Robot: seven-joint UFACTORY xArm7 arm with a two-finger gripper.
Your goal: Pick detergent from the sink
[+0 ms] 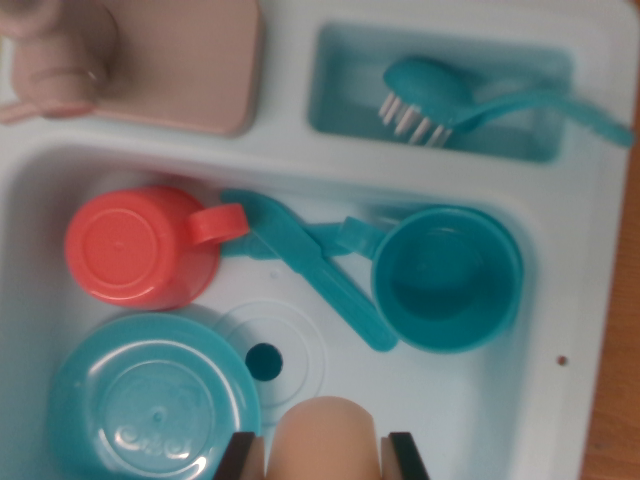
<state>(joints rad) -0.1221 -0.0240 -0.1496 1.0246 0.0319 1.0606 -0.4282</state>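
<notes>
Your tool (325, 455) is clamped on the peach detergent bottle (325, 432) above the sink (440, 400), beside the teal plate (150, 400).

A pale, almost white sink (40, 190) with a faint blue tint holds a coral-red cup (135, 245) turned bottom up, a teal cup (450, 275), a teal knife (315, 262) and a lighter turquoise plate (150, 395). The drain hole (264, 361) shows dark teal. In a light teal side compartment (345, 90) lies a teal brush (470, 100) with white bristles. A dusty pink faucet block (180, 60) sits above. The peach-beige detergent bottle (325, 440) appears between the black fingers (238, 455) of the hand (322, 458). An orange-brown counter (615, 400) edges the wrist view's right.
</notes>
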